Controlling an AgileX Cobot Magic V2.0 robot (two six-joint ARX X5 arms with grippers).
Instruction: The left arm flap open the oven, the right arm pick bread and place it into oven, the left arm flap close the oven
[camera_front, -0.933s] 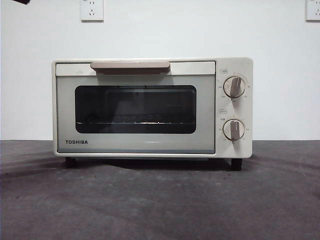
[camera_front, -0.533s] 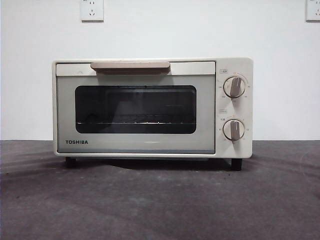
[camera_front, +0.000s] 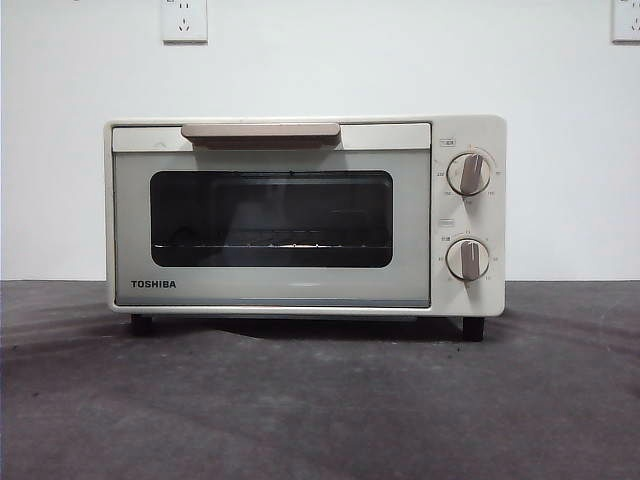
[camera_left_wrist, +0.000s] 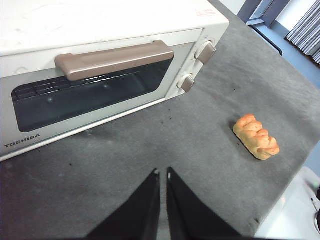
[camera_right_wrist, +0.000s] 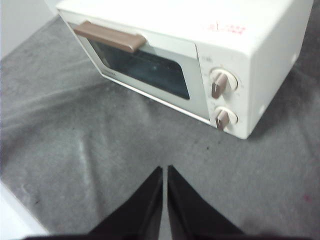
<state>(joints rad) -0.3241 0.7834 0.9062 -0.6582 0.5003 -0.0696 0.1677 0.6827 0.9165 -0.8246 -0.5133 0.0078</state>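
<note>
Left gripper (camera_left_wrist: 163, 172) and right gripper (camera_right_wrist: 165, 169) hover nearest over grey worktop (camera_front: 320, 400), jaws nearly together, empty; bread (camera_left_wrist: 256, 136) lies right of the oven (camera_front: 305, 215), well apart, oven door closed, farther back.

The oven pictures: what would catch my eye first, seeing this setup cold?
The cream-white oven fills the middle of the front view, door shut, beige handle on top, two knobs at its right. The golden bread lies apart on the grey table, off the knob side.
</note>
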